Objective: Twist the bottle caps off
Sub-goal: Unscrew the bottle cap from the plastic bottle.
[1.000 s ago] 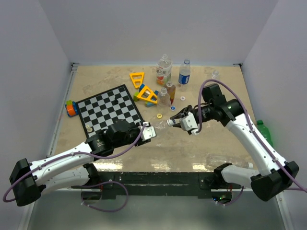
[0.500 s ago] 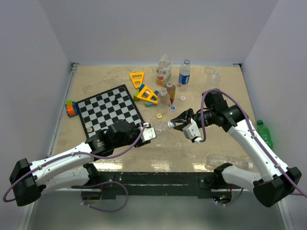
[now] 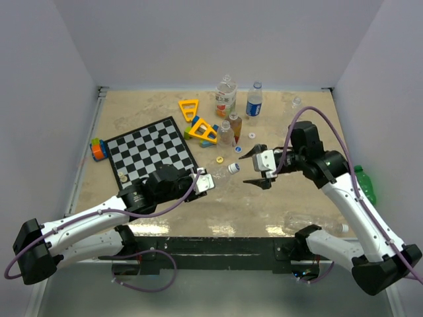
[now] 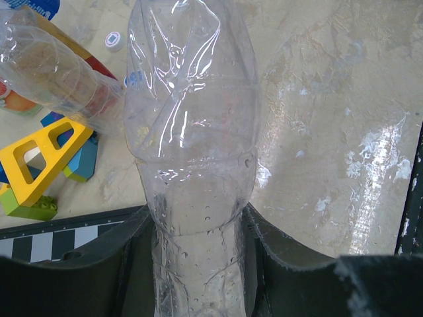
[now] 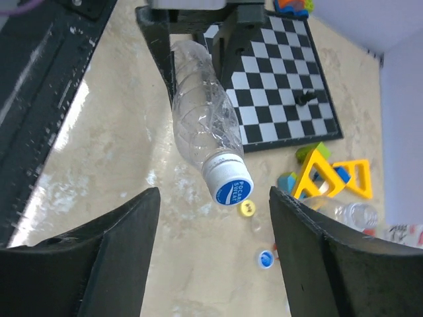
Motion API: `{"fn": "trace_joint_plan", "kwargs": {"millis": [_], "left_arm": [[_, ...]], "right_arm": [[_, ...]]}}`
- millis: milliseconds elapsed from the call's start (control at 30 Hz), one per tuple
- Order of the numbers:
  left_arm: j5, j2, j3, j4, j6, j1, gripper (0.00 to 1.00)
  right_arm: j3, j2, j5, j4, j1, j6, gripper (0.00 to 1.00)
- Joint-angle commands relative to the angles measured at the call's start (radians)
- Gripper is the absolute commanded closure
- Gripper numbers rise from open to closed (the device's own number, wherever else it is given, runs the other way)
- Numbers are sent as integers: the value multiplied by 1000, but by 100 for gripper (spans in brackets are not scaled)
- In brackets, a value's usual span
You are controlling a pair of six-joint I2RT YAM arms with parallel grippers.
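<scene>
Bench edges: the bench (image 3: 291,198) is walled on the left, the far side and the right; both arm bases sit at its near edge.
Open room: bare surface lies in front of the claws and to their right; the far middle is crowded.
Left claw: the left claw (image 3: 206,178) is clenched on the lower body of a clear bottle (image 4: 192,132), holding it off the bench near the middle, neck aimed at the right arm.
Right claw: the right claw (image 3: 254,168) stands released, jaws wide, just beside the bottle's mouth and not touching it.
Task's thing: the cap (image 5: 232,189) is on the held bottle, white-skirted with a blue top, facing the gap between the right fingers (image 5: 99,264).
Writing: the cap top reads "POCARI SWEAT"; print on the other bottles is too small to read.
Held bottle: droplets cling to its wall.
Standing bottles: an orange-label bottle (image 3: 225,96) and a blue-label bottle (image 3: 254,100) stand near the far wall.
Green bottle: a green bottle (image 3: 363,181) sits at the right edge by the wall.
Loose caps: a yellow cap (image 5: 246,209) and a blue cap (image 5: 266,259) lie on the bench beyond the held bottle.
Left side: a chessboard (image 3: 151,155) lies flat, with yellow triangular frames (image 3: 205,129) just beyond its far right corner.
</scene>
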Motion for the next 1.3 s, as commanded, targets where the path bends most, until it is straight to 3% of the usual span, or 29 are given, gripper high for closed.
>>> {"fn": "trace_joint_plan", "kwargs": {"millis": [0,67,167,433,700,933,1067,1200,1267], "left_arm": [[-8,-15,1,27,-12,2,100],[-5,-12,1,27,-12,2,100],[-5,-8,4,27,-13,2,100],[-11,-12,3,26,-13,2,100],[-7,-15,4,24,-13,2,100],[-8,-15,4,24,-13,2,100],[-10,-15,6,26,-12,2,100],[-11,-17,4,24,-12,2,100],[-11,-18,4,24,-10,1,100]], "right_arm": [[24,-70,110,250,-6,637,29],[16,-78,147,317,-7,915,23],[50,-41,122,272,-7,1020,16],[7,60,139,300,-7,1073,15],[1,136,102,274,-6,1061,21],[-7,143,64,263,-6,1056,39],[4,165,30,236,-6,1024,64],[33,188,3,186,-6,962,100],[51,189,0,168,-4,912,100]]}}
